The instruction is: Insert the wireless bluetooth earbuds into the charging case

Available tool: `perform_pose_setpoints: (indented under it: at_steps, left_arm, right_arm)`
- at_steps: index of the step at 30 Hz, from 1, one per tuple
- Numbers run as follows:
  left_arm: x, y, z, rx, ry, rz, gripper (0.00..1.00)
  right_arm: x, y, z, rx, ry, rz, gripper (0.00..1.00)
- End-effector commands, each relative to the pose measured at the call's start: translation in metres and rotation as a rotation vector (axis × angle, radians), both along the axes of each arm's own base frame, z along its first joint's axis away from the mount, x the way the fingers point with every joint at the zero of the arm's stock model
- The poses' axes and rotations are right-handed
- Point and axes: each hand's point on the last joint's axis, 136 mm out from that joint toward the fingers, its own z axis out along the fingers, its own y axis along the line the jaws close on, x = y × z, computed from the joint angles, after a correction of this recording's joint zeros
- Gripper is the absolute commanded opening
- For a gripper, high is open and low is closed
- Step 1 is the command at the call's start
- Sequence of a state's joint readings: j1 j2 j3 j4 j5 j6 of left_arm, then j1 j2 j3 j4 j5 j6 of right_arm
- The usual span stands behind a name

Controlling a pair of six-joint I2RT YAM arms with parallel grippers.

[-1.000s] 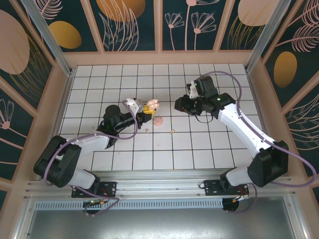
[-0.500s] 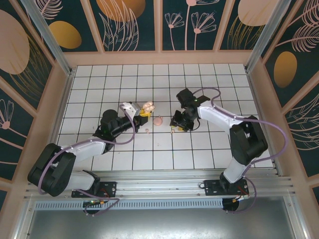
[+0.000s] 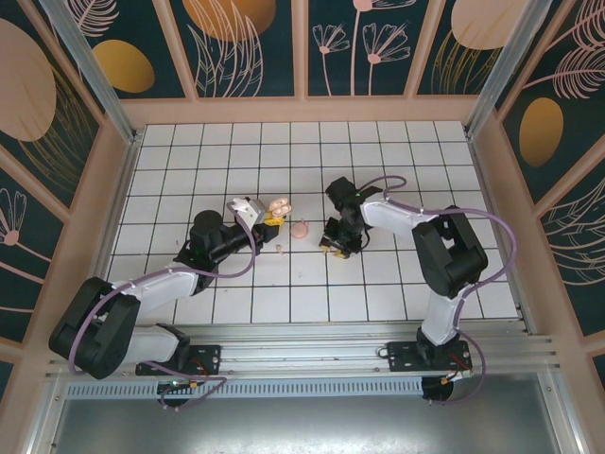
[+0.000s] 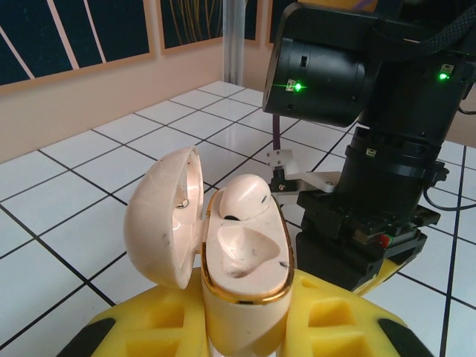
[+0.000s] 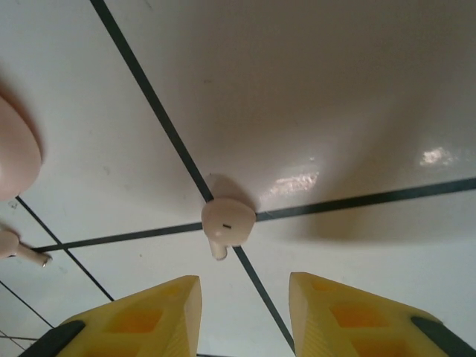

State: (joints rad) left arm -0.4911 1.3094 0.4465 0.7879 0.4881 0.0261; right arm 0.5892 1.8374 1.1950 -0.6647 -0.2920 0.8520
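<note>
My left gripper is shut on the charging case, a cream-pink shell with a gold rim. It is held upright with its lid swung open to the left. One earbud sits in the far socket and the near socket is bare. In the top view the case is left of centre. My right gripper hangs open just over the table. A loose earbud lies on a grid crossing just ahead of its yellow fingertips. Another earbud lies near the left arm.
A small salmon-pink rounded pebble rests on the tiles between the two grippers, also at the left edge of the right wrist view. The right arm's black wrist stands close behind the held case. Wooden walls ring the tiled table.
The right arm swung in from the right and dropped low over the loose earbud. The left gripper shifted slightly left, still holding the case.
</note>
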Motion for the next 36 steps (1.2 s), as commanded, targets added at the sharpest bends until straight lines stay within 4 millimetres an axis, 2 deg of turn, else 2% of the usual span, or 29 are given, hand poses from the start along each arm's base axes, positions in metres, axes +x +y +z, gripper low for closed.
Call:
perform_pose_setpoints:
  at_steps: [1,13,30,36]
  left_arm:
    - [-0.003,-0.001,0.007,-0.002,-0.033,-0.01,0.03]
    - [-0.004,-0.002,0.009,-0.007,-0.032,-0.017,0.03]
    - [-0.003,-0.002,0.006,-0.004,-0.023,-0.015,0.03]
    - [-0.002,-0.002,0.005,-0.002,-0.019,-0.013,0.03]
  right_arm:
    - [0.007,0.005,-0.005,-0.006,-0.01,-0.014,0.36]
    - [0.018,0.012,-0.009,0.002,-0.028,0.002,0.32]
    - [0.02,0.007,-0.02,-0.033,-0.003,0.029,0.27]
    - [0.021,0.004,-0.021,-0.052,-0.011,0.041,0.22]
